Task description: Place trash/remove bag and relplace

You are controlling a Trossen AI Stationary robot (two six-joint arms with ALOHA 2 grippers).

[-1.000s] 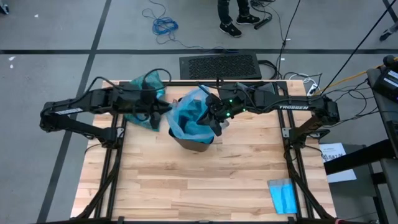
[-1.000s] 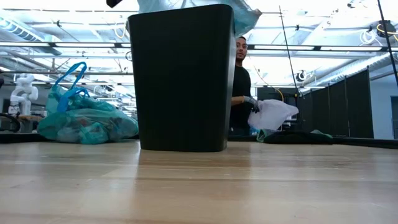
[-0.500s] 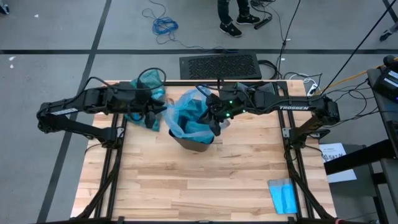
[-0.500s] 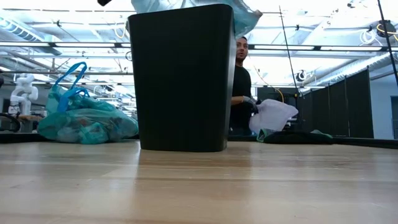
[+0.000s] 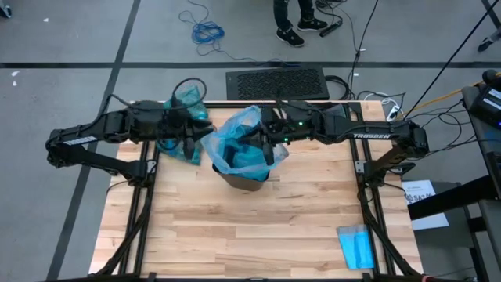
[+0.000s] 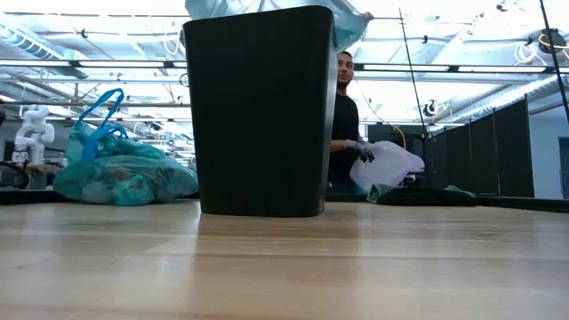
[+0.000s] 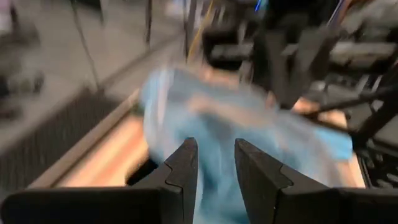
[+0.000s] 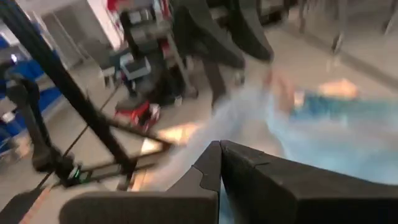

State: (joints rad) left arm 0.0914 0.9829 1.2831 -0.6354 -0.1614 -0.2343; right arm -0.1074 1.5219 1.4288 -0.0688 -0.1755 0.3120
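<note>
1. A black bin (image 6: 260,111) stands near the far edge of the wooden table (image 5: 258,227), and everything else is placed from it here.
2. A light sky-blue bag (image 5: 239,145) sits in the bin's mouth and billows above the rim; from overhead it hides the bin's inside almost completely, and in the low view only a pale strip of it shows over the rim, cut off by the frame's upper edge.
3. The left gripper (image 7: 214,165) is at the bin's left side, facing the blue plastic. Its fingers (image 7: 184,167) stand a little apart with a narrow gap between them, and nothing can be seen pinched there, though motion blur smears the plastic beyond.
4. The right gripper (image 8: 221,155) is over the bin's right rim. Its fingers are pressed together in its own wrist view; whether a fold of bag is caught between them cannot be made out, since the scene past them is blurred.
5. The dark teal-green bag (image 6: 120,173), full and knotted, lies on the table to the left of the bin, partly covered by the left arm from overhead.
6. No loose trash can be distinguished.
7. A small folded blue cloth (image 5: 357,245) lies well apart from the bin, by the table's near right corner.
8. Behind the bin a person (image 6: 345,124) is half hidden by its side, holding something white.
</note>
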